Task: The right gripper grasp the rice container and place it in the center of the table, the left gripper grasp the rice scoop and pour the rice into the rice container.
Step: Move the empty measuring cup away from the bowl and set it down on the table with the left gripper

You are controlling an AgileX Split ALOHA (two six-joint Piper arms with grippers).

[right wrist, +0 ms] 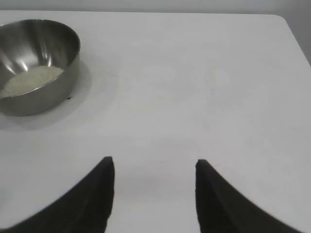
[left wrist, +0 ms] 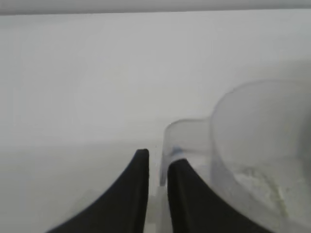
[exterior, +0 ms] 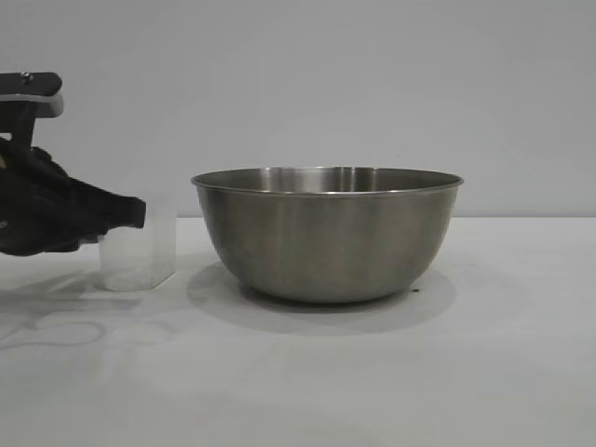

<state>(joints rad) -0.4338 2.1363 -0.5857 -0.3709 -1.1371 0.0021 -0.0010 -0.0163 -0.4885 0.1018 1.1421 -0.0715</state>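
Note:
The steel rice container [exterior: 326, 237] stands in the middle of the white table [exterior: 503, 372]. In the right wrist view it [right wrist: 51, 99] holds a flat heap of rice [right wrist: 31, 80]. The translucent rice scoop [exterior: 138, 256] stands upright on the table left of the bowl. My left gripper [exterior: 130, 212] reaches in from the left edge. In the left wrist view it [left wrist: 158, 162] is shut on the scoop's loop handle [left wrist: 187, 136]. The scoop's cup [left wrist: 262, 145] has a little rice [left wrist: 257, 182] at its bottom. My right gripper [right wrist: 154, 162] is open and empty over bare table, far from the bowl.
The table's rounded corner and far edge [right wrist: 284, 22] show in the right wrist view. The right arm is out of the exterior view. A plain grey wall stands behind the table.

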